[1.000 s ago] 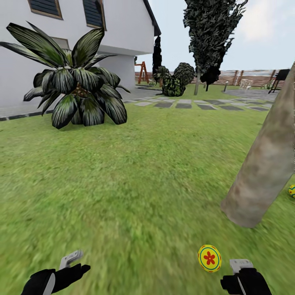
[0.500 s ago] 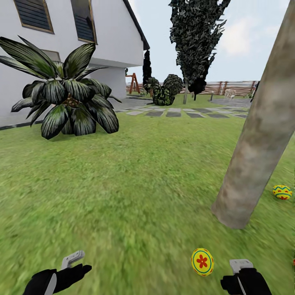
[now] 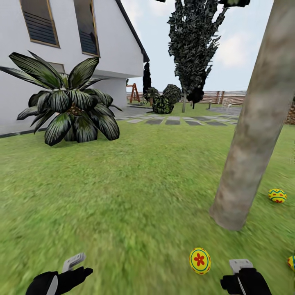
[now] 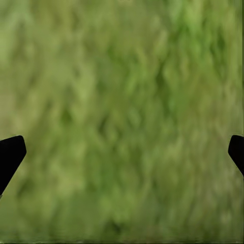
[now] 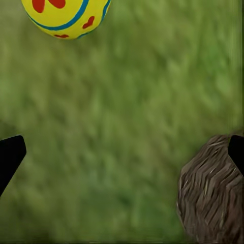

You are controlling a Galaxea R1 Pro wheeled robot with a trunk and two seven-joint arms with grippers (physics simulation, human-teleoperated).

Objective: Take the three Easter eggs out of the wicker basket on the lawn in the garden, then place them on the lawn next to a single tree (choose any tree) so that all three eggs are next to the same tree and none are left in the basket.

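The grey-beige tree (image 3: pixel 250 135) leans up the right side of the head view, its base set in the lawn (image 3: pixel 123 184). Three yellow Easter eggs lie on the grass around it: one (image 3: pixel 200 260) in front of the base, a second (image 3: pixel 277 195) to its right, a third (image 3: pixel 291 262) cut off by the right edge. Low at the left, my left gripper (image 3: pixel 76 272) is open over bare grass (image 4: pixel 122 101). My right gripper (image 3: pixel 241 278) is open too, just right of the front egg (image 5: pixel 66 18). A brown woven surface (image 5: pixel 211 195), apparently the wicker basket, lies by one fingertip.
A short palm with dark striped leaves (image 3: pixel 69 110) stands at the left in front of the white house (image 3: pixel 61 49). Grey paving slabs (image 3: pixel 172 121), round bushes (image 3: pixel 164 100), a dark tall tree (image 3: pixel 192 45) and a wooden fence (image 3: pixel 229 96) lie far behind.
The camera has shifted, so the trunk sits further left and the third egg has come in at the right edge. Both grippers keep their place and stay open.
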